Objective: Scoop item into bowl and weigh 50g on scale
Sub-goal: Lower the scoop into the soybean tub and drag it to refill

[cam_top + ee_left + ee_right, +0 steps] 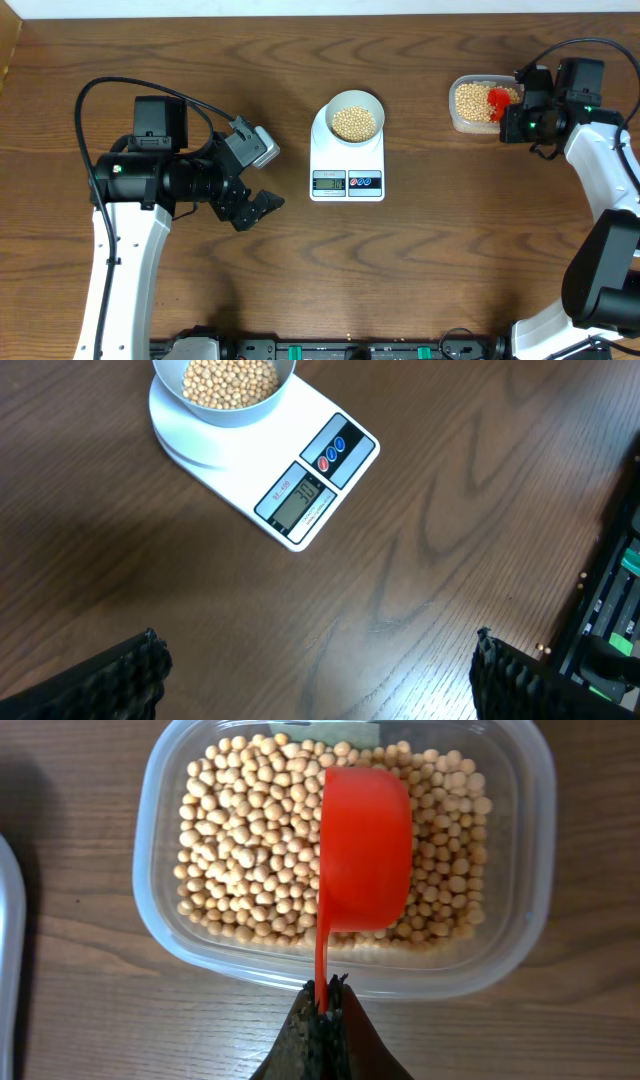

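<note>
The brown wooden worktop (450, 250) carries everything, with an arm at each side of the frame. The left arm waits at middle left, its end effector (320, 665) spread wide and holding nothing. I judge it is parked clear so it cannot nudge the weighing.

The white scale (347, 160) sits at centre, its display toward the lower edge. The digits read about 30. At upper right stands the clear plastic tub (150, 840), the stock supply, within the right arm's reach.

The pale bowl (354, 95) rests on the scale's upper half, so each addition registers directly. The right end effector (325, 1010) is pressed together on the thin handle of a red scoop (365, 850), holding it over the tub. I cannot tell whether it is loaded.

The beans (250, 850) fill the tub, and a smaller heap lies in the bowl. More scooping looks likely.
</note>
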{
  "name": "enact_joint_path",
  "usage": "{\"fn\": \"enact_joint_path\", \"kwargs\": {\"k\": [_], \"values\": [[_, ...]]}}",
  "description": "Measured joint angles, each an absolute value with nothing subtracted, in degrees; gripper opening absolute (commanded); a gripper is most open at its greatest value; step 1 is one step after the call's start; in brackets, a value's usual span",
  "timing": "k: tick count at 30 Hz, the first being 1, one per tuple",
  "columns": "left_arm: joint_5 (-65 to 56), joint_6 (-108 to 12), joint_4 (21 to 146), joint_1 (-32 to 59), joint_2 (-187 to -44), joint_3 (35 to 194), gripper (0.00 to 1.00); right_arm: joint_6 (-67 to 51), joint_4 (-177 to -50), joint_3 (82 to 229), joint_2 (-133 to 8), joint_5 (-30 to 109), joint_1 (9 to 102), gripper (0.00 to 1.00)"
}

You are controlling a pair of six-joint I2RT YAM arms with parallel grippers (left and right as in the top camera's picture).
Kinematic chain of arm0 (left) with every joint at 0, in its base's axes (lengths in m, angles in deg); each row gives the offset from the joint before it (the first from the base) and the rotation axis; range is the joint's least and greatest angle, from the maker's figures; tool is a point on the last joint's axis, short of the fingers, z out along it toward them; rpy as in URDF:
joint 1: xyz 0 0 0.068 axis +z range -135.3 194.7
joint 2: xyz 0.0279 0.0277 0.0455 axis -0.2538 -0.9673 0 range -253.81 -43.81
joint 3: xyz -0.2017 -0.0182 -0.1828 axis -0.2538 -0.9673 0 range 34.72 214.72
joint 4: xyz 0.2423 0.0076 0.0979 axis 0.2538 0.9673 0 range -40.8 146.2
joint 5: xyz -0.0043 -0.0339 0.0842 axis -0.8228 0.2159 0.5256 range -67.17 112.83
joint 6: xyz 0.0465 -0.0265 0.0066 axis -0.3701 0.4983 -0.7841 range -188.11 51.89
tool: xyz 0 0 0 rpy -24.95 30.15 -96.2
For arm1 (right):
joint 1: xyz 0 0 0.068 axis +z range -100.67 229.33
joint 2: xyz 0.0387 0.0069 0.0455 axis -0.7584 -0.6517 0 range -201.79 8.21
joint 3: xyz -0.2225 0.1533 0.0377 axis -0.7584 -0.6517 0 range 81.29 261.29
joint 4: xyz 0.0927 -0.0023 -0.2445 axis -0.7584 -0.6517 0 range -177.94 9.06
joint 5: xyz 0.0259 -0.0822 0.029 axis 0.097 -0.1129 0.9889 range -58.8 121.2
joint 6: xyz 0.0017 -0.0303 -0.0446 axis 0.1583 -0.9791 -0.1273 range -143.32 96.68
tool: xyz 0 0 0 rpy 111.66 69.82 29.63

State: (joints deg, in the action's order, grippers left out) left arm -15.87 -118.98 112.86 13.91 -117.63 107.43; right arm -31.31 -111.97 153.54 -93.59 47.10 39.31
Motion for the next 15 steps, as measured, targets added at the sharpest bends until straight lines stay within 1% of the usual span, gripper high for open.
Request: {"fn": "enact_joint_path", "kwargs": {"k": [15], "values": [[-15.9, -119.0, 112.9, 13.9, -117.6, 107.4, 0.98, -30.0, -111.9, 153.5, -94.5, 48.4, 40.5, 0.01]]}}
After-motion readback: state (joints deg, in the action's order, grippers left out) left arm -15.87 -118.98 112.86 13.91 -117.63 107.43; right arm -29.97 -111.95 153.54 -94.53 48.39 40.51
